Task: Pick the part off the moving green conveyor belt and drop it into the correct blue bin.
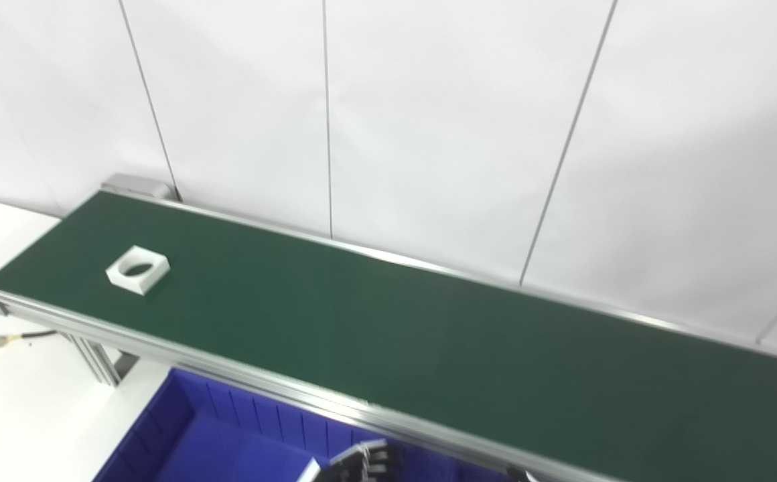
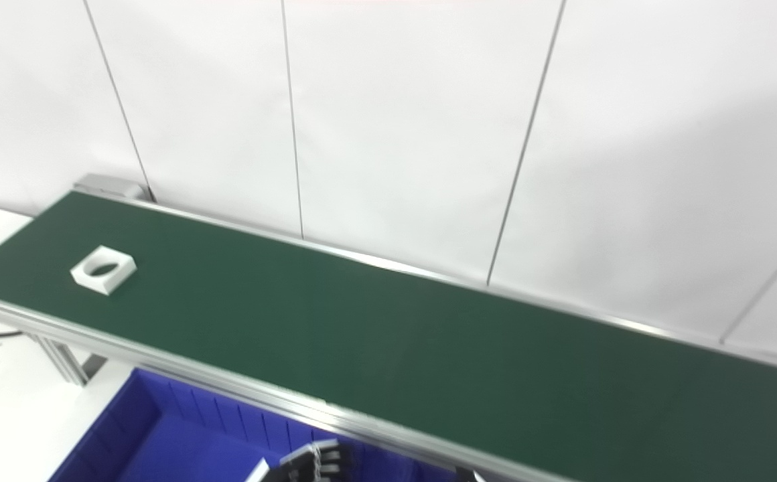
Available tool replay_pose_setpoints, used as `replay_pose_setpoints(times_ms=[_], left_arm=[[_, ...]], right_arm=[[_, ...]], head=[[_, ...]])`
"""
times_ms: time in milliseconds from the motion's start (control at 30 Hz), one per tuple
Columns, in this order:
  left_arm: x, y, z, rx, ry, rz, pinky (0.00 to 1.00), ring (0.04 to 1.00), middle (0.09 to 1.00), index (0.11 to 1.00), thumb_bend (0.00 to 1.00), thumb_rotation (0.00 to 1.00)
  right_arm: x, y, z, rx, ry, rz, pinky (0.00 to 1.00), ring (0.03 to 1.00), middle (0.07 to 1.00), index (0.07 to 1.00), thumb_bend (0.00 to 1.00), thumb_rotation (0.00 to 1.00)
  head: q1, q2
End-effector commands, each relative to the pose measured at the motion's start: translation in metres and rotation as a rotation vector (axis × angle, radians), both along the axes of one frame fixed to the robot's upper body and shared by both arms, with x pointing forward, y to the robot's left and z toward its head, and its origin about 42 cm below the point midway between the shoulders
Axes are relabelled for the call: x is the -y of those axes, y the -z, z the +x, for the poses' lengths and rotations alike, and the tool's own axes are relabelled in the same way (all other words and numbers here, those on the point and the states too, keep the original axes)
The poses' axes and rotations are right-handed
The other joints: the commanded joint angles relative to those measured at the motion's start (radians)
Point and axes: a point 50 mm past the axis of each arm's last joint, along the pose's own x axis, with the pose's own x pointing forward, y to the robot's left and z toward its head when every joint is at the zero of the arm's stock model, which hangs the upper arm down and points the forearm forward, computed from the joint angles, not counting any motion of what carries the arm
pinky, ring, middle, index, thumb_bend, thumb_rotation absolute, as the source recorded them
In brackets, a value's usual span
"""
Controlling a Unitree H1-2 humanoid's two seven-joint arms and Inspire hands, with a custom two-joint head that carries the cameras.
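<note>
Only a sliver of the robot's body shows, right at the bottom edge: the black, segmented fingers of the left hand, ribbed with pale grey bands across them, blurred in both eye views. Beside them sits a small white, flat-edged tip, bright against the dark casing. Over to the right, another tiny white speck with a dark bit beside it pokes in at the edge, too small to tell what part it is.
</note>
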Motion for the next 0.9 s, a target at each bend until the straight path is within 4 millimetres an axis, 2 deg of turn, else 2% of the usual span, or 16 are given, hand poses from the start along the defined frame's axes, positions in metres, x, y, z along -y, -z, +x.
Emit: replay_pose_setpoints(times_ms=[0,200,467,567,867], left_arm=[[0.001,-0.013,0.009,0.088,0.005,0.005,0.64,0.697,0.748,0.770,0.85,0.60],[0.005,-0.018,0.012,0.111,0.018,0.012,0.62,0.682,0.736,0.759,0.87,0.61],[0.008,-0.019,0.017,0.125,0.040,0.019,0.61,0.668,0.726,0.750,0.81,0.53],[0.007,-0.029,0.018,0.163,0.059,0.035,0.60,0.662,0.726,0.746,0.78,0.48],[0.005,-0.063,0.026,0.290,0.056,0.022,0.60,0.663,0.720,0.732,0.82,0.45]], right_arm=[[-0.003,-0.009,0.007,0.082,-0.005,0.032,0.60,0.722,0.799,0.862,0.53,0.59],[0.000,-0.006,0.008,0.063,0.003,0.044,0.63,0.730,0.802,0.877,0.51,0.56],[0.004,-0.004,0.011,0.058,0.003,0.039,0.65,0.749,0.820,0.891,0.46,0.50],[0.005,-0.004,0.011,0.055,0.000,0.044,0.66,0.761,0.827,0.895,0.45,0.49],[0.007,-0.004,0.012,0.055,0.003,0.042,0.66,0.761,0.825,0.897,0.44,0.50]], head=[[0.011,-0.007],[0.059,-0.036],[0.115,-0.060],[0.121,-0.060],[0.128,-0.058]])
